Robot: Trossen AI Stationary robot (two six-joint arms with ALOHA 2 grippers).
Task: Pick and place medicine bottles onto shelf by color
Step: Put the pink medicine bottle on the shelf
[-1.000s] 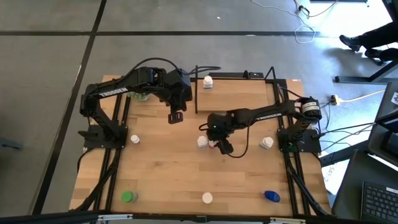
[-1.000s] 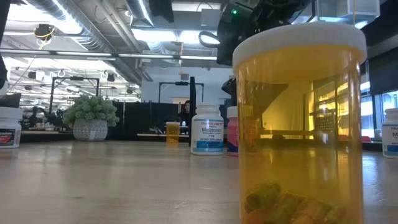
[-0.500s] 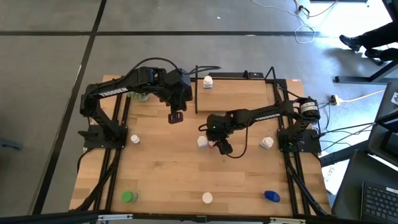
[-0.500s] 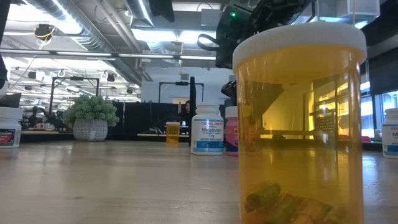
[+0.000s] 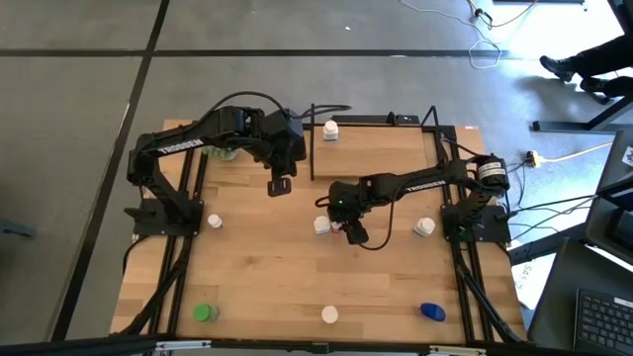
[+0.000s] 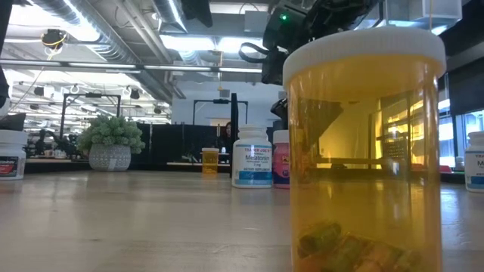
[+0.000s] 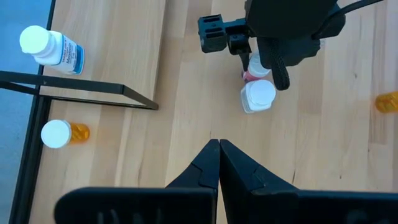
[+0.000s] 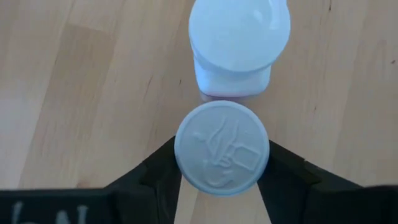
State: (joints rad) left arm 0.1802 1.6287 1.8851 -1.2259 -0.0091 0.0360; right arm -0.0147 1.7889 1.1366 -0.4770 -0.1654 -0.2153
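Observation:
A pink-red bottle with a white cap stands at the table's middle, right beside a white bottle. My right gripper is over it, fingers pointing down and shut on it. My left gripper is shut and empty; it hovers left of the shelf's post. The shelf, a light wood board with black posts, lies at the table's far side, and one white bottle stands on it. The pink-red body also shows in the left wrist view. My right gripper holds the pink-red bottle just below its cap, pinched between the two fingers, one on each side. The fingers come from above, pointing down. The cap hides the place of contact. The bottle stands upright on the table.
More bottles stand about the table: white at the left and right, green, blue, and an orange one at the near edge. A green plant stands at the far left.
My right gripper has crept a little toward the table's left over the pink-red bottle, which still stands upright on the table beside the white one.

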